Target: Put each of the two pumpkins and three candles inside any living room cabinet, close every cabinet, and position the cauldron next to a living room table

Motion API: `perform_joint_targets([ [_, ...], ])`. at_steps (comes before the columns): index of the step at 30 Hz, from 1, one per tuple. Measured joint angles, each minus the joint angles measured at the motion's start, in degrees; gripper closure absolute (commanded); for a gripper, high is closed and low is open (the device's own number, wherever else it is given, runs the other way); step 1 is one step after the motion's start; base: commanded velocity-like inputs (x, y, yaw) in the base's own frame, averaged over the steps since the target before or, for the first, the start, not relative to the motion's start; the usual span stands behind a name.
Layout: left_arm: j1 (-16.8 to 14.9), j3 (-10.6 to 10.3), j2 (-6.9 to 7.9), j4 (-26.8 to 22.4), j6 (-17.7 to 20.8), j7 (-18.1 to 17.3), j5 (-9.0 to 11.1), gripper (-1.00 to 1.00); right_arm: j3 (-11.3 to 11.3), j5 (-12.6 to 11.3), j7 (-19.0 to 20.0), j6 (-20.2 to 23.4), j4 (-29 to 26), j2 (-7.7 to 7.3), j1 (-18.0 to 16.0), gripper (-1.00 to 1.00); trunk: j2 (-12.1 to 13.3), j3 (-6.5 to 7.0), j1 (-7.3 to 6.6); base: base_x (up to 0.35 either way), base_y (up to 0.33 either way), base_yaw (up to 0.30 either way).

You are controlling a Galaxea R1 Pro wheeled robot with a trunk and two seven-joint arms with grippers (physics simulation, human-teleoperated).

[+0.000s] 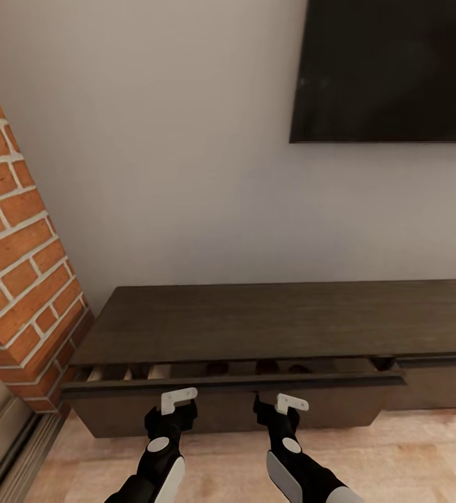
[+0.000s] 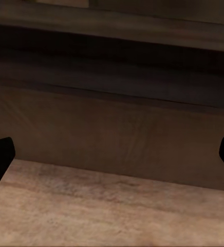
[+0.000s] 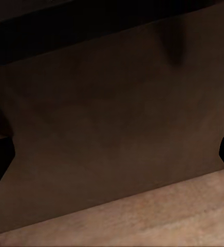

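At the bottom of the head view, the black left gripper (image 1: pixel 170 411) and the black right gripper (image 1: pixel 278 409) are hanging with fingers spread wide and empty, just before the flat front of the half-open drawer (image 1: pixel 234 409). This drawer is belonging to the long, low dark-brown wood cabinet (image 1: pixel 276 318) in the middle of the frame. The front is stiff, smooth and handleless, probably sliding easily, so I would push flat on its face with both grippers.

No text, label, brand, number or sign can be read on anything in these views.
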Motion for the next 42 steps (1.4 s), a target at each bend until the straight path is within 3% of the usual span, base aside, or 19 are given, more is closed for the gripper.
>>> perform_joint_targets([
  [29,0.0,0.0,-0.05,0.0,-0.1,0.0,0.1,-1.0,-0.1,0.1,-0.1,-0.1,0.0,-0.1,0.0,-1.0,0.0,0.0,0.0,0.086,0.004,0.0],
  [42,0.0,0.0,-0.14,0.0,0.0,0.0,0.1,-1.0,-0.1,0.1,0.0,0.0,0.0,-0.1,0.0,-1.0,0.0,0.0,0.05,-0.291,0.002,0.0],
])
